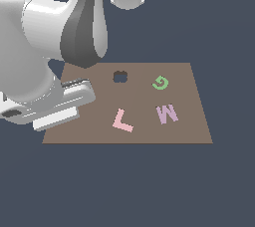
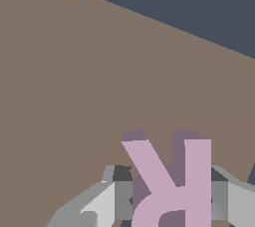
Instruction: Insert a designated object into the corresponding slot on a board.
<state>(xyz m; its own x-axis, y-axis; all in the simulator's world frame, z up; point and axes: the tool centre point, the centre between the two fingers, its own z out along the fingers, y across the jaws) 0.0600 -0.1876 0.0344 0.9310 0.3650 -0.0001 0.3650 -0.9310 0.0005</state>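
Note:
The lilac letter R block [image 2: 172, 181] is pinched between the two grey fingers [image 2: 115, 198] of my gripper [image 2: 169, 193], which is shut on it. Behind it lies the flat brown board [image 2: 89, 86], and the block is held just over that surface. In the exterior view the white hand [image 1: 52, 105] hangs over the board [image 1: 194, 131] at the exterior view's left end. It hides both the R and that part of the board. I cannot see the R-shaped slot in either view.
On the board lie a pink letter L [image 1: 121, 121], a lilac letter W [image 1: 166, 113] and a green letter G [image 1: 160, 82]. A small dark roundish hole [image 1: 120, 76] is near the far edge. The arm's big links [image 1: 84, 22] loom over the exterior view's left.

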